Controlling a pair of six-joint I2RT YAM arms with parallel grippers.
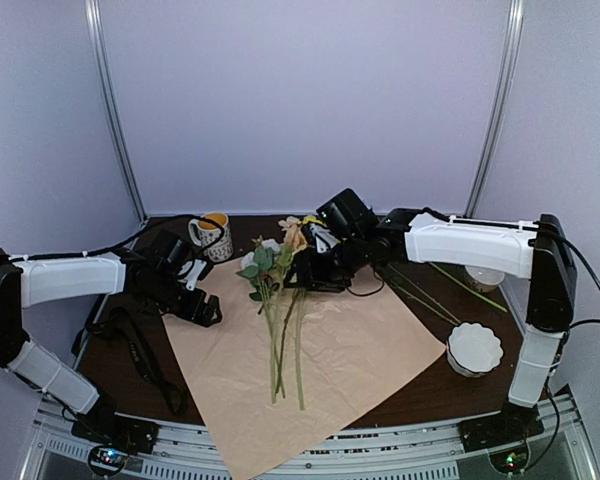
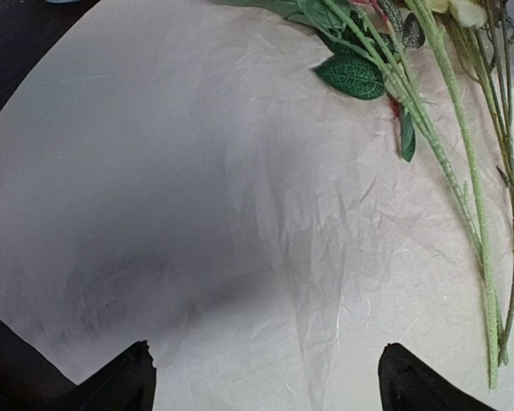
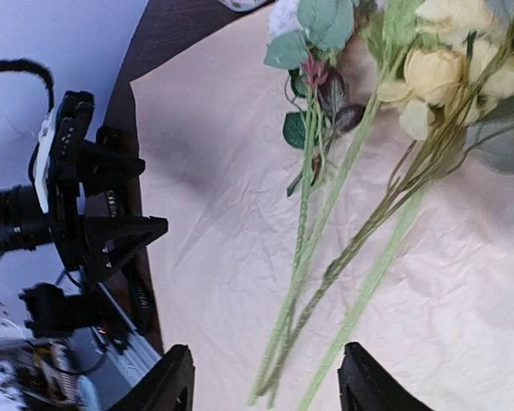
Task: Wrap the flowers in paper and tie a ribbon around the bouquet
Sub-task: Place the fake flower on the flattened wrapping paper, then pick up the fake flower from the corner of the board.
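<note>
I note plain pale lavender walls [image 1: 300, 100], two grey metal uprights [image 1: 115, 110], and my dark brown table [image 1: 420, 385].

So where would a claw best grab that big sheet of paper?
Probably the near corner of the paper, coming from the front: it sticks out past the table edge, so a finger can slip under. Elsewhere it lies flat, with the flowers on top.

Flowers [image 1: 264, 262] on paper [image 1: 370, 350], mug [image 1: 213, 238] behind
</note>
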